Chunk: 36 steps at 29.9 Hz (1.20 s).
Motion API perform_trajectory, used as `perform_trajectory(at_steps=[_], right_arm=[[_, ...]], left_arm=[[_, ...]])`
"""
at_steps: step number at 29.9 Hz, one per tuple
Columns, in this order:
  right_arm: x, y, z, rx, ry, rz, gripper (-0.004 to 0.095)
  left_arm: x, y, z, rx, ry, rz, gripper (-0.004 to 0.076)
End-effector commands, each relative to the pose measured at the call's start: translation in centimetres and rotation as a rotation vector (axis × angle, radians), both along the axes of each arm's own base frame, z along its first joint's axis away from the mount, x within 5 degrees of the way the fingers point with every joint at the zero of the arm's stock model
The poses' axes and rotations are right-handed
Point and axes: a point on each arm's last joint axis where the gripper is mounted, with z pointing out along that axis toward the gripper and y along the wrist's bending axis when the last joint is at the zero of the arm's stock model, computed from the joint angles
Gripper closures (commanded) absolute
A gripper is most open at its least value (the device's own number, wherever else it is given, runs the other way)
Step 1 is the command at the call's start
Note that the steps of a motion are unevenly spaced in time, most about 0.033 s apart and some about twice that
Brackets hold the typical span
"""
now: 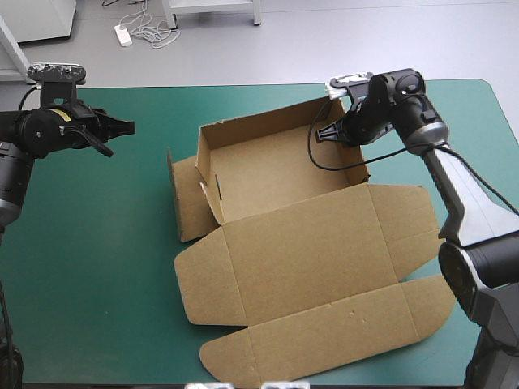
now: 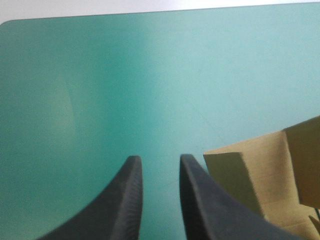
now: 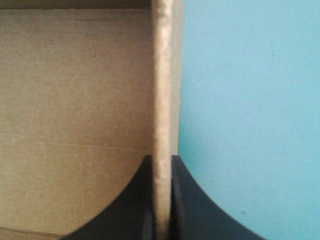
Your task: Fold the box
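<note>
The brown box [image 1: 284, 174] sits mid-table as a half-formed tray, with its far, left and right walls raised. Its lid [image 1: 316, 243] and flaps lie flat toward the front edge. My right gripper [image 1: 326, 132] is at the tray's right wall, near the far corner. In the right wrist view the right gripper [image 3: 161, 161] is shut on that wall's top edge [image 3: 162, 75], with the tray floor [image 3: 75, 100] on one side. My left gripper [image 1: 123, 127] hovers over bare cover well to the left of the box. In its own view the left gripper [image 2: 159, 159] is open, and a box corner [image 2: 260, 170] shows beside it.
The teal-green cover [image 1: 97, 243] is bare on the left of the box. A side flap [image 1: 182, 198] leans outward at the tray's left. The front flap [image 1: 324, 332] reaches close to the table's front edge.
</note>
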Motion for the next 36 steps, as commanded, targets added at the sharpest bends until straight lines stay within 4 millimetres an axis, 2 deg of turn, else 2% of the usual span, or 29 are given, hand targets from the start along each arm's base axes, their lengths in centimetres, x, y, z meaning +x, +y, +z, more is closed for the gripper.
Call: perform_trajectory(at_steps=[1,3,8,13,16,19,23,29,36], right_arm=[[-3.3,-1.2,7.2,0.063,-0.184,-0.001,0.0927],[-4.4,-1.7,8.8,0.050,-0.218,-0.009,0.0927],[-6.6,-2.7,11.8,0.054,-0.296,-0.035,0.0927],[-8.5,-3.3,13.6,0.081,-0.347,-0.044,0.0927],[-9.4,-3.5,14.4,0.094,-0.367,-0.043,0.0927],[-10.1,-3.6,15.0,0.109,-0.381,-0.042,0.0927],[-10.7,-3.7,15.5,0.119,-0.394,-0.042,0.0927],[-10.7,-3.8,15.7,0.132,-0.413,-0.049,0.0927],[-10.6,-3.6,16.0,0.161,-0.444,-0.042,0.0927]], left_arm=[[-0.5,1.2,2.0,-0.026,-0.136,0.043,0.0685],[-0.3,2.4,1.6,-0.038,-0.137,0.081,0.0731],[0.5,6.3,-0.3,-0.137,-0.128,0.121,0.0713],[2.1,10.1,-4.6,-0.345,-0.126,0.094,0.0713],[3.3,10.6,-7.6,-0.487,-0.117,0.010,0.0713],[4.6,10.3,-10.3,-0.578,-0.105,-0.061,0.0713],[6.0,9.1,-12.2,-0.708,-0.119,-0.200,0.0713],[6.8,6.2,-11.4,-0.840,-0.253,-0.437,0.0713],[6.6,2.7,-10.8,-0.871,-0.266,-0.619,0.0713]])
